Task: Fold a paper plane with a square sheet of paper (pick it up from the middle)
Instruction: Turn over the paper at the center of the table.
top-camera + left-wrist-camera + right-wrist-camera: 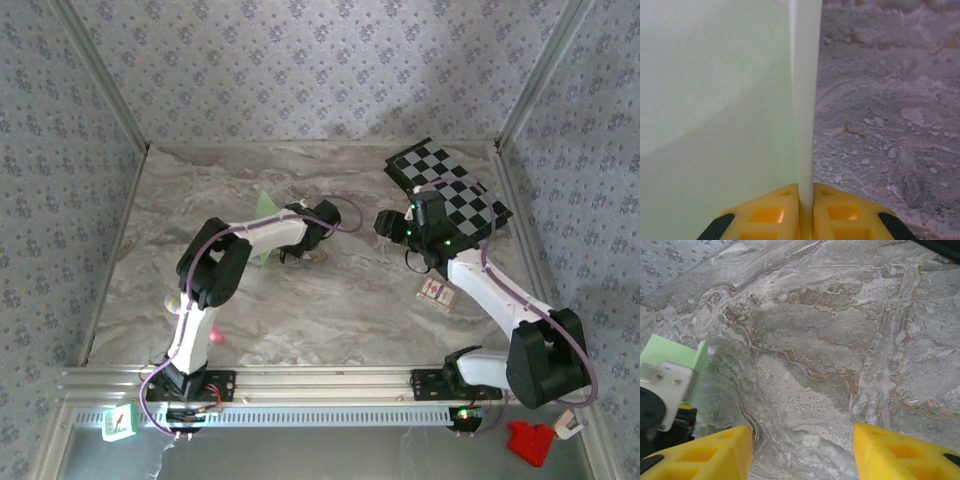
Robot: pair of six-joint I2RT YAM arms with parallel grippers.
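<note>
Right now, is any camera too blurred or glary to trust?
Left wrist: the paper pinched in the left gripper is a soft, featureless blur up close; the table beyond is readable. Right wrist: table veins sharp, no glare. Top: even light, faint shadows.

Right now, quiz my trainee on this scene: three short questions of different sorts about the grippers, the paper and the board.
1. Fill the gap: the chequered board lies at the far ____ corner of the table.
2. True or false: the right gripper is shut.
3. What does the left gripper clamp? A. a cup B. the green paper C. the chequered board

Key: 1. right. 2. False: its fingers stand apart, with bare table between them. 3. B.
</note>
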